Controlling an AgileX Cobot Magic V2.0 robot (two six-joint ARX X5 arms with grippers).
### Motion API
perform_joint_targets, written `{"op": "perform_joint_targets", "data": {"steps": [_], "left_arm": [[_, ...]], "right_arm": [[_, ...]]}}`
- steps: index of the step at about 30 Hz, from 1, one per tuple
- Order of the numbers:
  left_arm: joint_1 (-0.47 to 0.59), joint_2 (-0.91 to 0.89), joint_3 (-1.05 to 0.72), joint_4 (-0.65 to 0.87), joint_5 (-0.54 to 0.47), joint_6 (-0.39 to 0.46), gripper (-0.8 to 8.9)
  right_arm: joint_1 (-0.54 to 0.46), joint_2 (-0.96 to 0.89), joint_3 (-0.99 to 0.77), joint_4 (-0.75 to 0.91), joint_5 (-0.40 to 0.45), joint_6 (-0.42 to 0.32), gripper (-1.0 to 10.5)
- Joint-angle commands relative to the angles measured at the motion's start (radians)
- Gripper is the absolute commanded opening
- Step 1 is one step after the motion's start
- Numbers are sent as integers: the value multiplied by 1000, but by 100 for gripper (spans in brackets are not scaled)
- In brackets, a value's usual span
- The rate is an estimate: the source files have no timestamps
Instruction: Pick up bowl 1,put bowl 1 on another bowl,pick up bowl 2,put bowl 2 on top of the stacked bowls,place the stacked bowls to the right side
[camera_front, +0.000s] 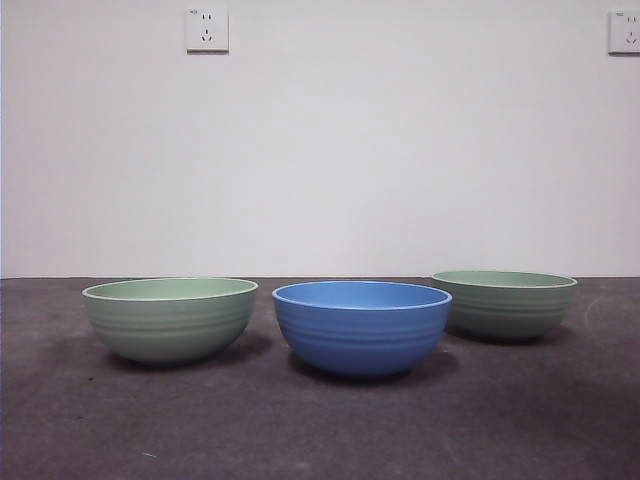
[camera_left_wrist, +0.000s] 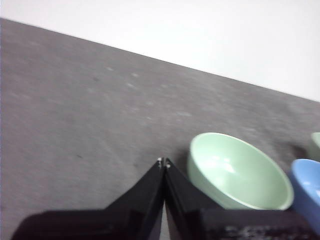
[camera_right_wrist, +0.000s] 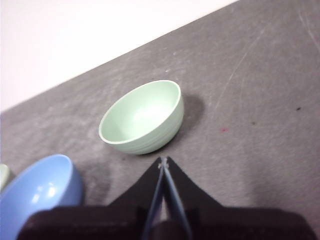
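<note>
Three separate ribbed bowls stand on the dark table. The blue bowl (camera_front: 362, 326) is in the middle, nearest the camera. One pale green bowl (camera_front: 170, 316) stands to its left and another pale green bowl (camera_front: 505, 302) sits farther back on the right. My left gripper (camera_left_wrist: 163, 162) is shut and empty, hovering above the table beside the left green bowl (camera_left_wrist: 239, 172), with the blue bowl (camera_left_wrist: 308, 189) at the frame edge. My right gripper (camera_right_wrist: 163, 161) is shut and empty, above the table close to the right green bowl (camera_right_wrist: 143, 117); the blue bowl (camera_right_wrist: 39, 196) lies to its left. Neither arm shows in the front view.
A white wall with two power sockets (camera_front: 207, 29) rises behind the table. The dark grey table surface (camera_front: 320, 430) stretches in front of the bowls and out to both sides.
</note>
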Motion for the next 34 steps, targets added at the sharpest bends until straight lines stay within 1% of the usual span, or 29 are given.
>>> {"op": "perform_joint_targets", "data": {"steps": [1,4,10,13,16,19,22,29,31,34], "left_arm": [[2,-2,13,-3,39,-83,-6],[2,-1,52,-19,73,-92,-6],[2,32,167,-91,92,-91,-6],[2,80,233,-116,142,-80,-6],[2,141,293,-129,203,-61,-6],[2,222,373,-189,251,2,-6],[2,305,454,-270,295,78,-6],[2,480,629,-456,390,224,-6],[0,528,677,-519,417,262,-6],[0,587,738,-616,428,325,-7]], "right_arm": [[0,1,31,9,-16,76,-12],[0,14,80,8,-16,75,-12],[0,115,206,-11,-30,71,-12],[0,199,284,-46,-76,28,-12],[1,291,375,-123,-104,-18,-12],[2,394,483,-220,-151,-95,-12],[2,493,594,-336,-177,-176,-12],[5,707,832,-616,-177,-326,-12],[13,757,884,-681,-176,-364,-12],[25,810,932,-748,-177,-406,-12]]}}
